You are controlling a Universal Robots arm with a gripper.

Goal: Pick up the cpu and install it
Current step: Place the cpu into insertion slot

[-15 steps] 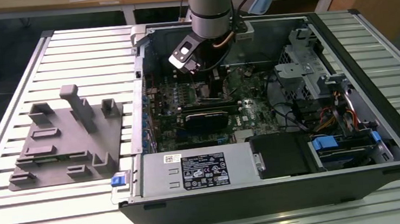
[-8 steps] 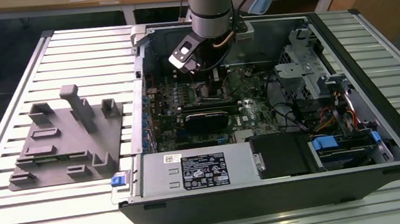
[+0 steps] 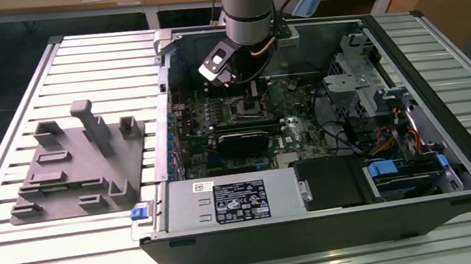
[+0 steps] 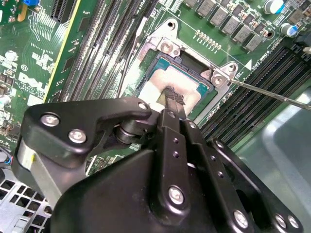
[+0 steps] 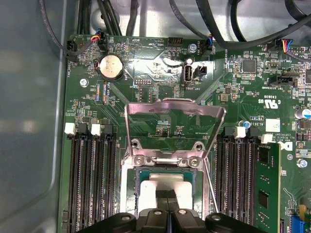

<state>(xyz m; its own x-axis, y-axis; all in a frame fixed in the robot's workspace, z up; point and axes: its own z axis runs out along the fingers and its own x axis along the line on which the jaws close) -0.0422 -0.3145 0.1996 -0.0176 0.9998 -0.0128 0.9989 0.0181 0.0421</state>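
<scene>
In the exterior view's upper centre, the tool (image 4: pixel 173 97), fingers together, touches the cpu (image 4: pixel 155 82) lying in its socket (image 5: pixel 130 187), with the raised retention frame (image 5: pixel 175 103) and memory slots (image 5: pixel 92 179) crowding close.

**What the views keep back**

In the second wrist view the gripper (image 4: pixel 173 95) covers much of the cpu (image 4: pixel 187 77). Its fingers (image 4: pixel 176 100), pressed together, lie over the silver top, and whether they touch it cannot be told. In the first wrist view the picture's edge cuts off the gripper's body and part of the cpu. In the exterior view the arm (image 3: pixel 246 9) is cut off at the upper edge. What lies in the socket (image 3: pixel 246 108) is too small to tell there.
</scene>
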